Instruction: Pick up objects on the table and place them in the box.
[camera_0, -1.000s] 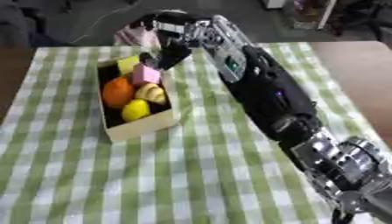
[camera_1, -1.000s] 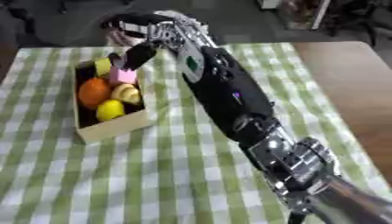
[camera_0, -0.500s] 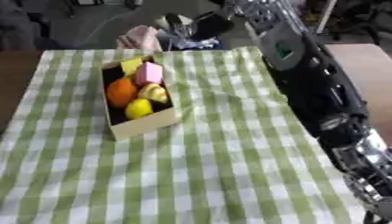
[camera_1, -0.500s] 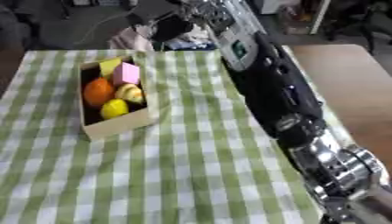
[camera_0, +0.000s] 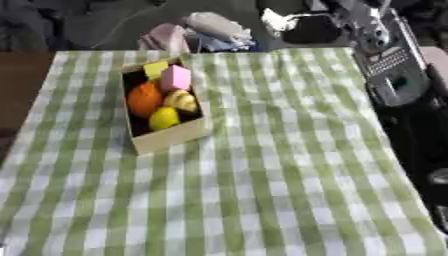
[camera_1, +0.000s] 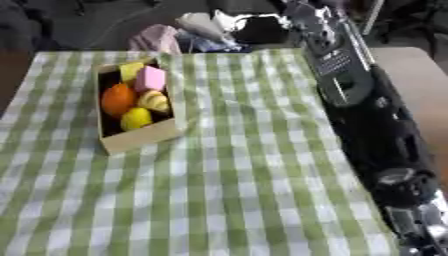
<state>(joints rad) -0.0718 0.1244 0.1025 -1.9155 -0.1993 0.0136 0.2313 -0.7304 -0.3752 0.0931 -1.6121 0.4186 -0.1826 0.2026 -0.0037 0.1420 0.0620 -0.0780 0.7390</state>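
A tan cardboard box (camera_0: 168, 141) stands at the left on the green checked cloth (camera_0: 271, 190). Inside lie a pink block (camera_0: 176, 78), a yellow block (camera_0: 156, 68), an orange (camera_0: 143, 98), a lemon (camera_0: 164, 119) and a yellowish ridged piece (camera_0: 183, 100). My right arm (camera_1: 346, 90) runs up the right side. Its hand (camera_1: 255, 29) hangs blurred above the table's far edge, to the right of the box and apart from it. I see nothing in it. My left hand is out of sight.
A heap of pink and white fabric (camera_0: 206, 32) lies just past the far edge behind the box. Bare brown tabletop (camera_1: 413, 67) shows to the right of the cloth. My arm covers the cloth's right strip.
My right hand has drawn away from above the box's far end, going up and to the right past the far edge. The whole picture has also shifted.
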